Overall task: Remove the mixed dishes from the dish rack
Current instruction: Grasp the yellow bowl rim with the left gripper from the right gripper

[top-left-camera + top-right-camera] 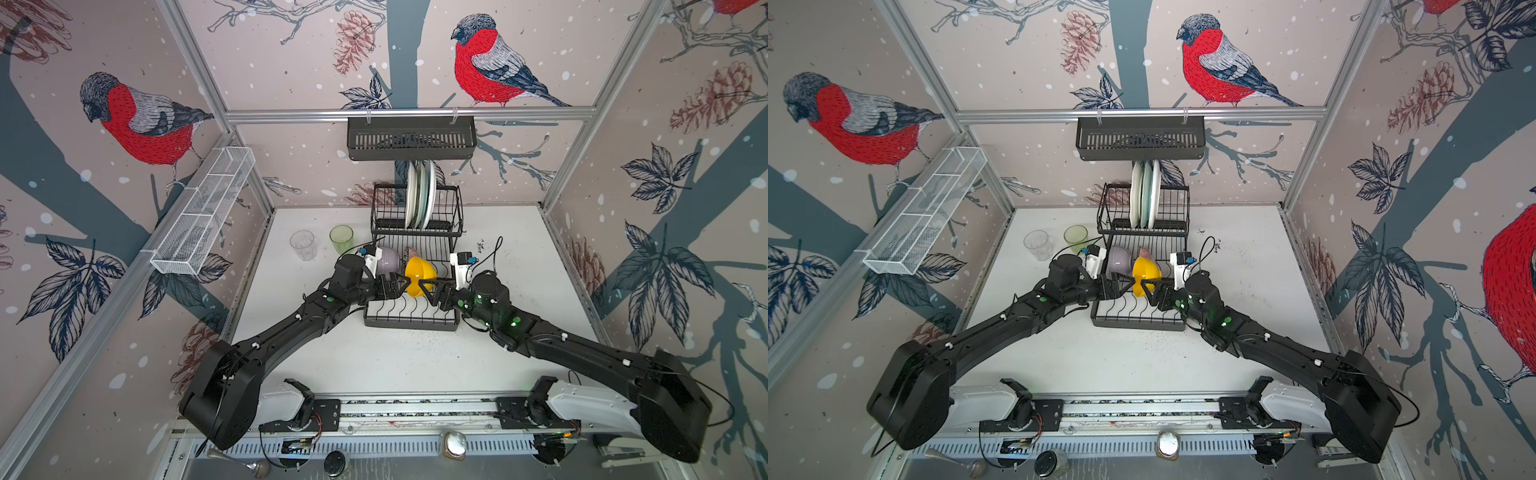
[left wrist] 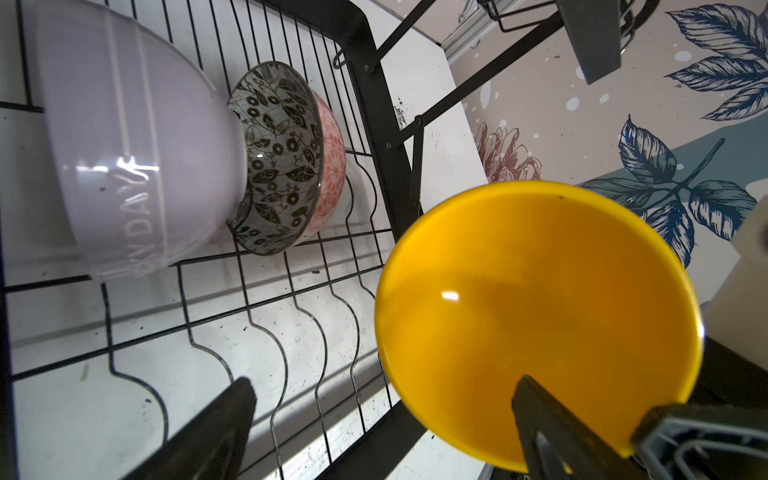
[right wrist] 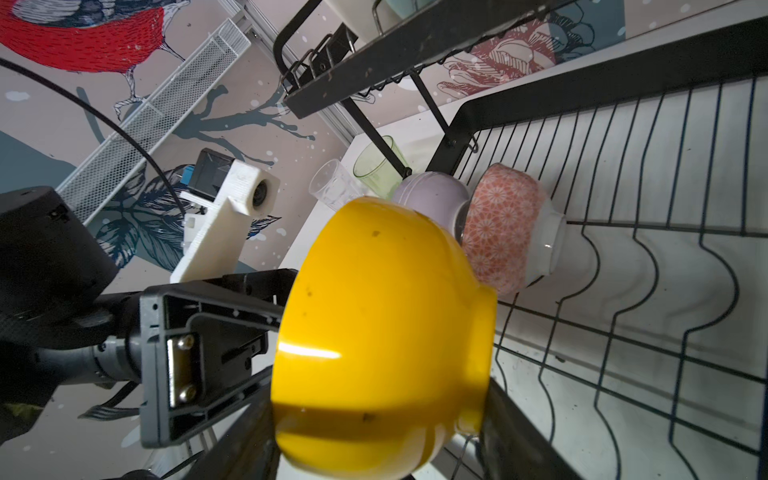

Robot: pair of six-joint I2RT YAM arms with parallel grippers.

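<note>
Right gripper (image 3: 376, 415) is clamping glossy yellow bowl (image 3: 382, 316) above black wire rack (image 1: 409, 323); left gripper (image 2: 384, 384) is gaping empty, presumably for handover.

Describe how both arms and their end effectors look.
Left arm and right arm are black, with bulky rounded housings on white bases, green dots and white clips along the links. Left end effector and right end effector: black triangular open-frame fingers, white camera mounts, black cables.
</note>
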